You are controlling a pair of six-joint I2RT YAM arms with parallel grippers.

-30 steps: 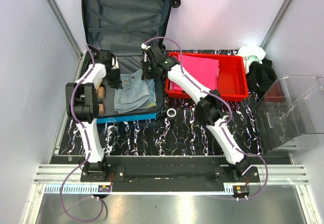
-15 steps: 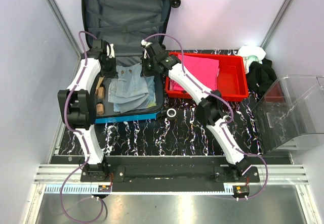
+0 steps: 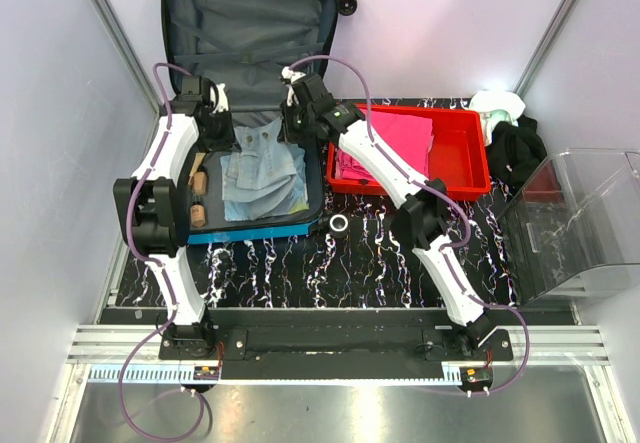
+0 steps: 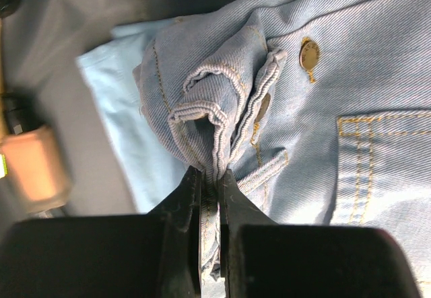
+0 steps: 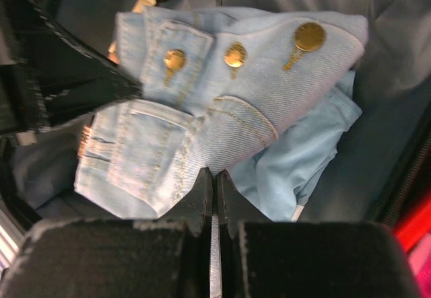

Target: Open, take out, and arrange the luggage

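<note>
Nearest my bases, a small black-and-white ring of tape (image 3: 340,225) lies on the black marbled counter (image 3: 300,268), just to the right of the near right corner of the large bright blue hard-shell suitcase (image 3: 255,231).

The suitcase sits at the left of the counter. Its base lies flat and its lid stands open against the back wall, showing dark grey lining. Its long axis runs left to right along that wall, with the black wheels at the far right corner.

Inside the base lies a light blue denim garment with brass buttons (image 3: 262,168). My left claw (image 4: 210,177) is clamped together on a bunched fold at the garment's far left corner. My right claw (image 5: 214,177) is pinched together on an edge at its far right corner.

I judge I am holding two corners so that the cloth comes up spread out rather than balled, and clears the suitcase wall. The rest of the garment droops onto paler blue fabric beneath it.

To the right of the suitcase, touching or just beside it, a red plastic tray (image 3: 480,173) holds a pink folded sheet (image 3: 395,133). It is probably where the clothes get arranged.
</note>
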